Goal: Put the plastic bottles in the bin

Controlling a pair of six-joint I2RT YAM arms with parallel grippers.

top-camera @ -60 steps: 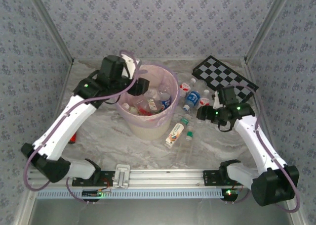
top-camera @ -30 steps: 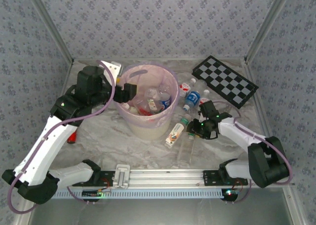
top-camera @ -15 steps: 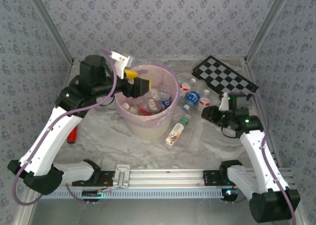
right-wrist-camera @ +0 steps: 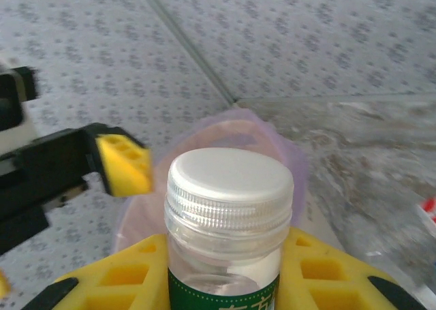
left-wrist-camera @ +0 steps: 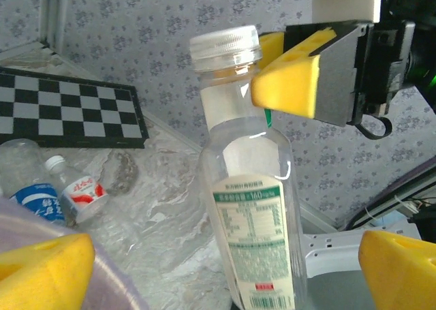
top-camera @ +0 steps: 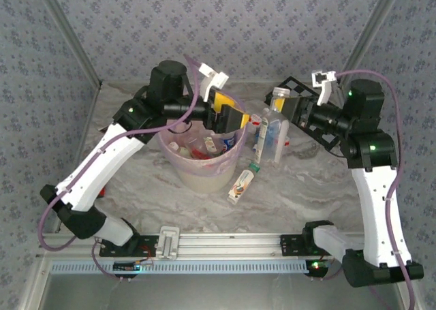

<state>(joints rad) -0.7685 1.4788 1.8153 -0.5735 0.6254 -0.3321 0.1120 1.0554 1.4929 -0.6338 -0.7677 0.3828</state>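
Top external: a marbled worktop (top-camera: 150, 187), with the cream bin (top-camera: 204, 177) and its pink liner left of centre. Several bottles (top-camera: 204, 146) already lie inside it.

The left tool (top-camera: 229, 112) hangs above the bin's right rim with its yellow pads spread wide and nothing between them. The right tool (top-camera: 286, 109) is lifted high to the right of the bin, clamped on the neck of a green-labelled bottle (top-camera: 274, 129). That bottle hangs upright in the air beside the bin, not yet over its mouth.

Left wrist: the bottle stands straight ahead, apart from both spread pads (left-wrist-camera: 41, 272).

Right wrist: the pads (right-wrist-camera: 327, 283) pinch just under the white cap (right-wrist-camera: 229, 180).

This reads as a hand-over or a carry to the bin; I cannot tell which.
- **Hand-over:** the left tool should close on the wide labelled body, below the right tool's grip, before the right lets go.
- **Carry:** clear the rim fully before release, since a neck grip lets the body swing.

Loose bottles lie on the worktop right of the bin, an orange-white bottle (top-camera: 240, 185) nearest.
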